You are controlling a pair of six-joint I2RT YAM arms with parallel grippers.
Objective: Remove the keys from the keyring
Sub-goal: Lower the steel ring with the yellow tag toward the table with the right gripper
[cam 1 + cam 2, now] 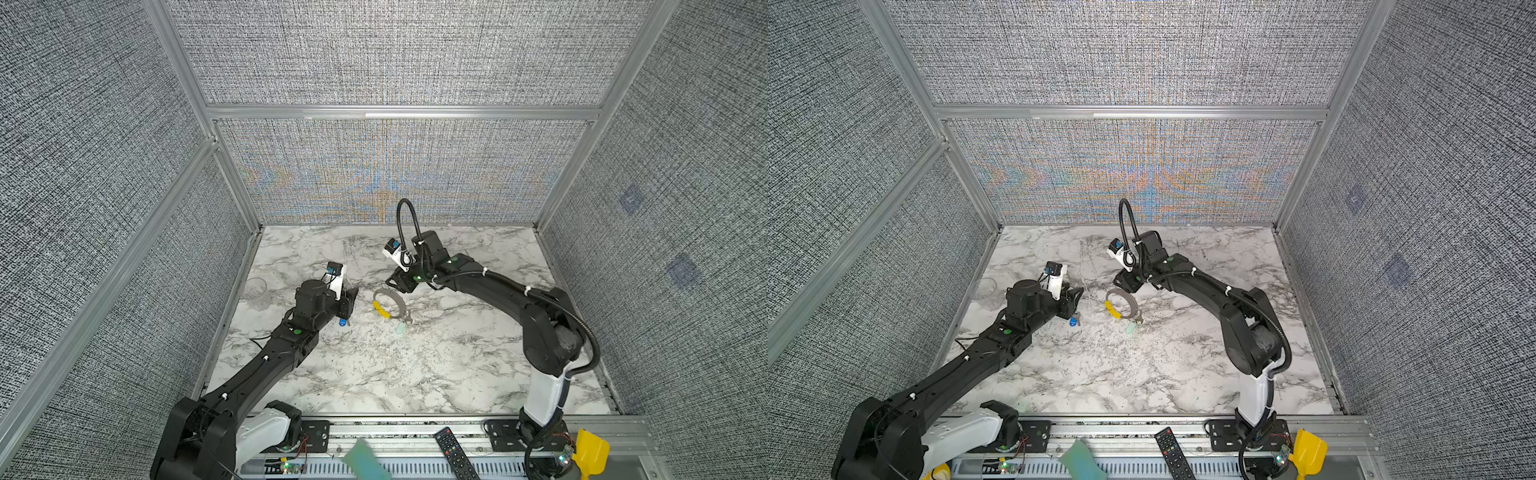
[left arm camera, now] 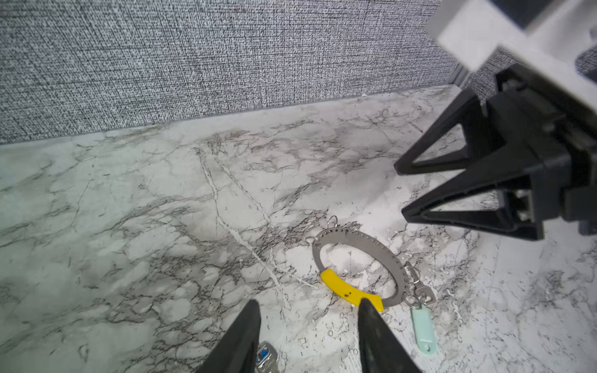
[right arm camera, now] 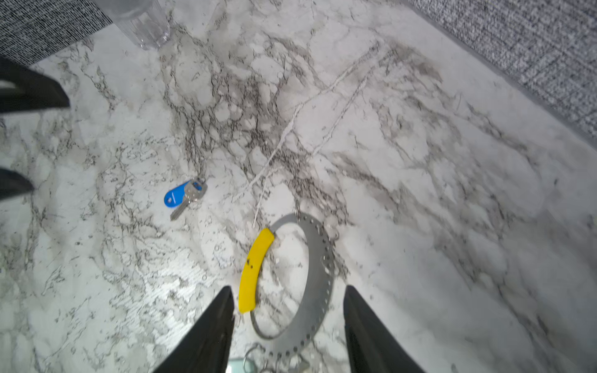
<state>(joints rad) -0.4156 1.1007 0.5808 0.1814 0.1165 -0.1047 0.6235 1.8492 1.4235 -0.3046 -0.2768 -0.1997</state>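
the keyring (image 2: 345,288) lies flat at the middle of the table (image 1: 374,374). the mint key (image 2: 423,326) is attached to it by a small ring (image 2: 414,302) at its near right edge. the blue key (image 3: 184,197) lies free to the left, apart from the keyring. one key is thus judged removed and one left to do. the right gripper (image 3: 288,288) is held over the far edge of the keyring, jaws spread, nothing pinched. the left gripper (image 2: 309,303) is held over the blue key, likewise spread and empty. next, the keyring probably needs to be pinned by one gripper while the mint key is gripped by the other and worked off.
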